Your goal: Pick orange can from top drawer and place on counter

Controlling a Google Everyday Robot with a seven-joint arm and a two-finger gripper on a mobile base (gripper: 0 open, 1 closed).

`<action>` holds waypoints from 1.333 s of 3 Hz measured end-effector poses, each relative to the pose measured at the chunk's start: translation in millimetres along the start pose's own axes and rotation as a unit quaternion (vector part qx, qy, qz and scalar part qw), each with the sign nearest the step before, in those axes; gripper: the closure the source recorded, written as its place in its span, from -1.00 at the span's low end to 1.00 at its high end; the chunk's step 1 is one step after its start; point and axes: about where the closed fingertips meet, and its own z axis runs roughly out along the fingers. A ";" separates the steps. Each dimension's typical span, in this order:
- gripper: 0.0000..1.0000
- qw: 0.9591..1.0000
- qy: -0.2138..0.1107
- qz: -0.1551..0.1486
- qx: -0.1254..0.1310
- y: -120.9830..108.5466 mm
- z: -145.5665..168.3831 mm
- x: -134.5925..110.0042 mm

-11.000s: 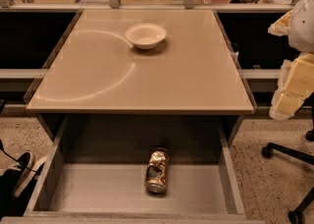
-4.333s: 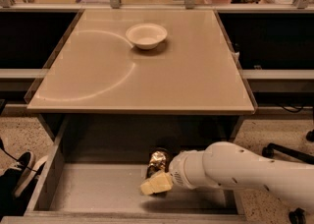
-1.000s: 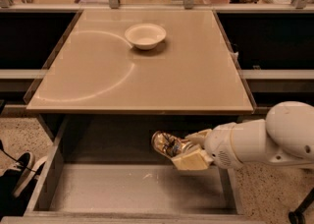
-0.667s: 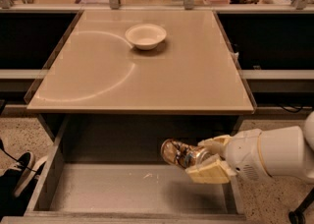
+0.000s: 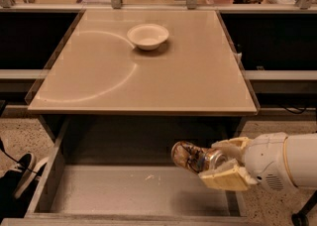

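My gripper (image 5: 220, 163) comes in from the right and is shut on the orange can (image 5: 190, 156). The can is golden-brown with a silver end and lies sideways in the fingers (image 5: 225, 179), lifted above the right part of the top drawer (image 5: 124, 193). The drawer is pulled open, and the floor that shows holds no object. The beige counter (image 5: 188, 76) with its faint curved ring mark lies above and behind the can, its front edge just over it.
A white bowl (image 5: 147, 35) stands on the far middle of the counter. Metal posts and clutter line the back edge. A shoe (image 5: 22, 170) and a black shape are on the speckled floor at the left. A chair base shows at the lower right.
My gripper closed on the can on the drawer floor, lifted it, and carried it up and to the right. The drawer floor where it lay is now bare.
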 end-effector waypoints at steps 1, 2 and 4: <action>1.00 1.000 -0.014 -0.006 -0.007 -3.6 -1.7 -5.2; 1.00 0.998 -0.038 -0.053 -0.004 -14.0 -16.5 -39.9; 1.00 0.989 -0.098 -0.113 -0.013 -49.0 -24.3 -109.5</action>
